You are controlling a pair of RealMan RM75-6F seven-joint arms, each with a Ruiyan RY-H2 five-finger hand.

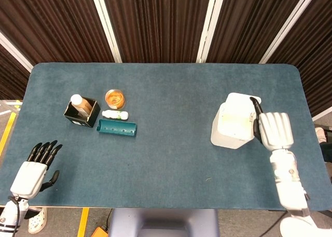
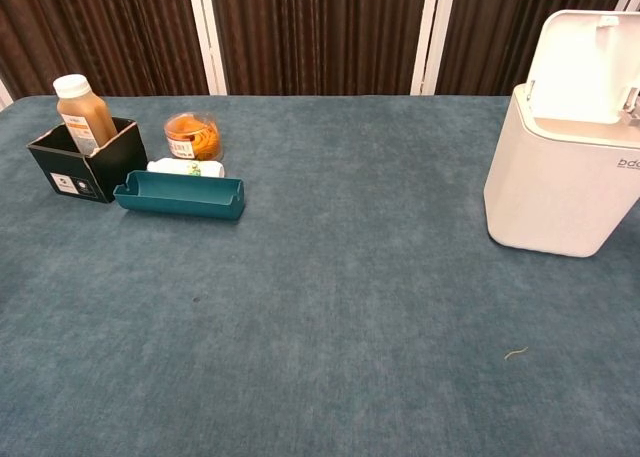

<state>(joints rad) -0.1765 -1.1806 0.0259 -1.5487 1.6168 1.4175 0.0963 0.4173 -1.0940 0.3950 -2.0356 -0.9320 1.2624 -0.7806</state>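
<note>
A white bin (image 1: 234, 121) with its lid raised stands on the right of the table; the chest view shows the same bin (image 2: 560, 177) at the right edge. My right hand (image 1: 273, 129) is up against the bin's right side, back upward, with dark fingertips (image 1: 255, 104) reaching the lid's edge. It holds nothing, and I cannot tell whether it touches the bin. My left hand (image 1: 35, 168) hovers at the front left corner, fingers spread and empty. Neither hand shows in the chest view.
On the left of the blue table (image 1: 166, 159) stand a black box (image 1: 81, 112) holding a brown bottle (image 1: 79, 103), an orange-filled jar (image 1: 114, 98), a small white bottle (image 1: 114, 114) lying down and a teal tray (image 1: 117, 127). Dark curtains hang behind.
</note>
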